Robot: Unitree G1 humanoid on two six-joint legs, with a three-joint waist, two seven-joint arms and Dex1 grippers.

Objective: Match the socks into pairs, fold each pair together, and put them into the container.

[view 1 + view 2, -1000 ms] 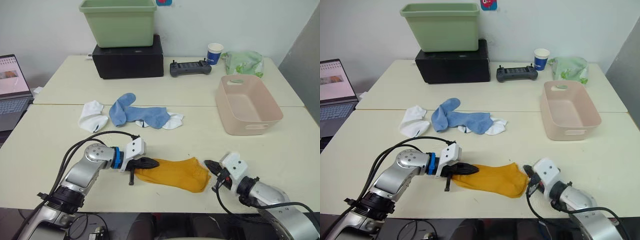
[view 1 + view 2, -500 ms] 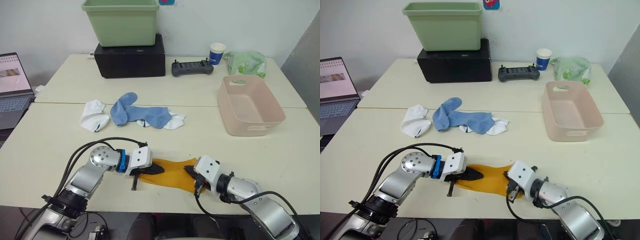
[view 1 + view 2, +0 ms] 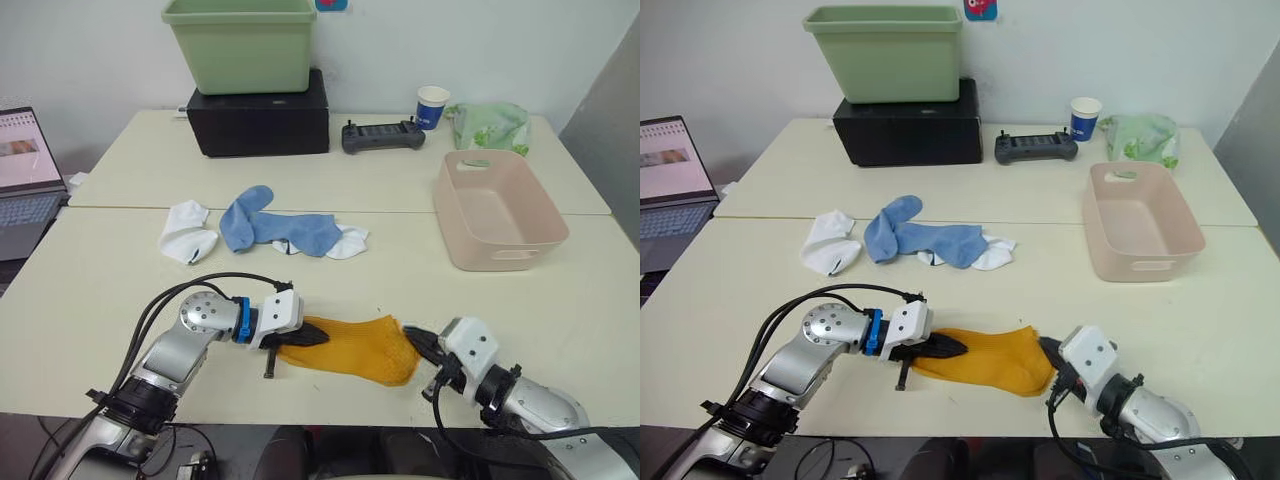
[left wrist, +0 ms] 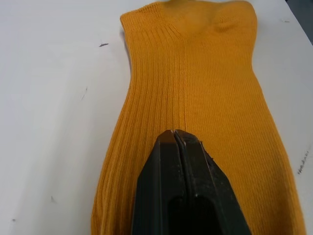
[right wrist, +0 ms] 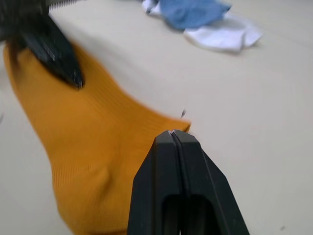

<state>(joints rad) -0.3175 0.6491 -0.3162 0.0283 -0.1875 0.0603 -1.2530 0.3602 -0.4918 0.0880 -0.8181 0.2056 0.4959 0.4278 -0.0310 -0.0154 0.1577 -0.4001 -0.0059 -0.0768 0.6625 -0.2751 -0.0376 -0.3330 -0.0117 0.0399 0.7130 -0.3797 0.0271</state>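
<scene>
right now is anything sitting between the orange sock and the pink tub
Nothing visible. The mustard-orange sock lies at the table's near edge and the pink tub stands farther back on the robot's right, with bare tabletop between; the blue and white socks lie off to the left.

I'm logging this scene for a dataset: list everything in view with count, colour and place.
Mustard-orange ankle sock: one visible, near table edge, between the grippers.
Light blue socks: two, table middle.
White socks: two, flanking the blue ones.
Pale pink plastic tub: one, right side.
Green plastic bin: one, atop a black box.
Black controller: one, far edge.
Blue paper cup: one, beside a pale green bag.
Laptop: one, far left.
Left gripper: fingers shut, on the orange sock.
Right gripper: fingers shut, at the sock's other end.
</scene>
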